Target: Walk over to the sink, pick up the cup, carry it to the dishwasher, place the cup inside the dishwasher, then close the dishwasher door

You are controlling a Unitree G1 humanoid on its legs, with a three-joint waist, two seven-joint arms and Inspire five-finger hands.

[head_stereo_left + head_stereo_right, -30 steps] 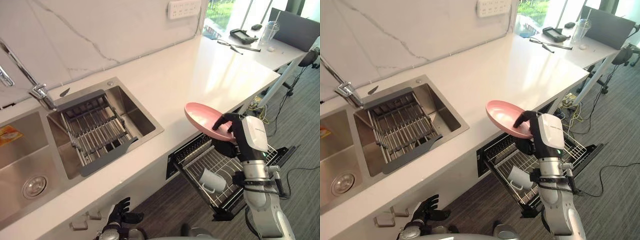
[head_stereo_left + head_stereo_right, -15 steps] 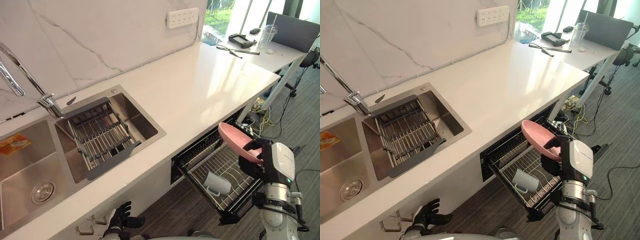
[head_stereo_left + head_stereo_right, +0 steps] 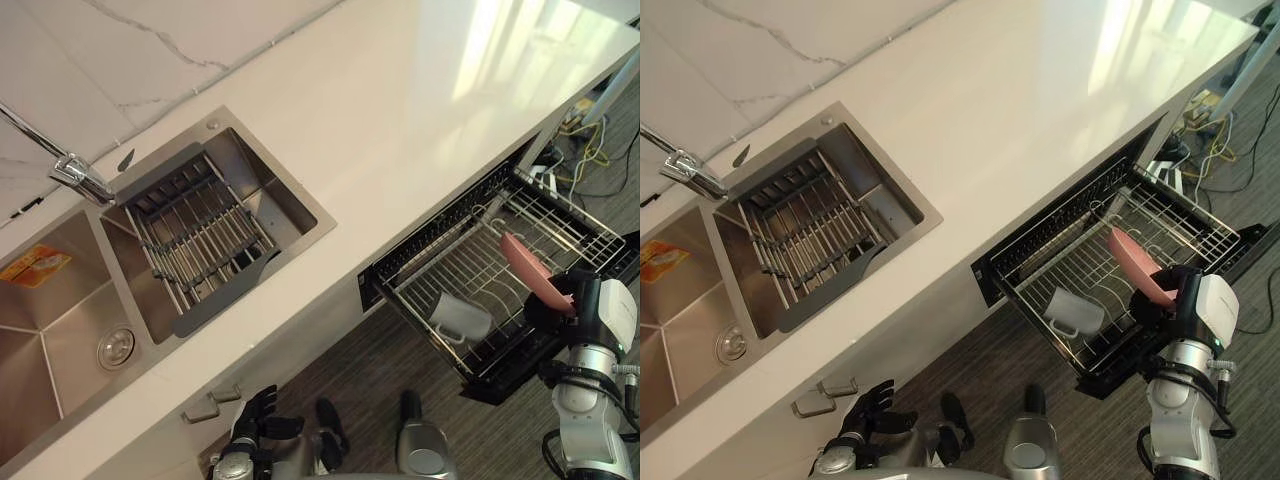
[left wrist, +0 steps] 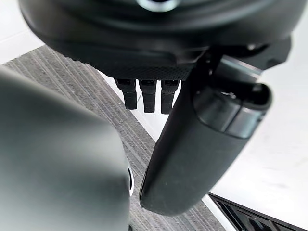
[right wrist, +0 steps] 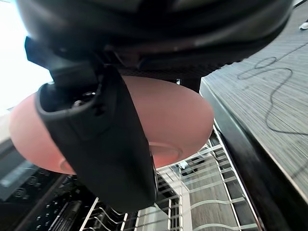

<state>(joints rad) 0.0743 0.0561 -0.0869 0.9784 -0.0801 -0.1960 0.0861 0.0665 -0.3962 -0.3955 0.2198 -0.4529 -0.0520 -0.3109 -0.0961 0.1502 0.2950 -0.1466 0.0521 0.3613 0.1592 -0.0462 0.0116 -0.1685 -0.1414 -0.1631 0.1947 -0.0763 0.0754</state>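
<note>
Fingers of right hand (image 5: 101, 144) behind pink plate (image 5: 178, 115); faucet (image 3: 70, 170) cut at edge.

I get bright daylight glaring off the counter (image 3: 500, 45) at the far right; the sink (image 3: 288, 203) sits dimmer, and the 2 wrist views seem backlit.

— What is the right hand (image 3: 553, 306) doing?
— Its fingers grip a pink plate (image 3: 527, 271), tilted on edge, over the dishwasher rack (image 3: 562, 214).
— And the cup (image 3: 461, 317)?
— White, lying in the rack, near the hand's left.
</note>
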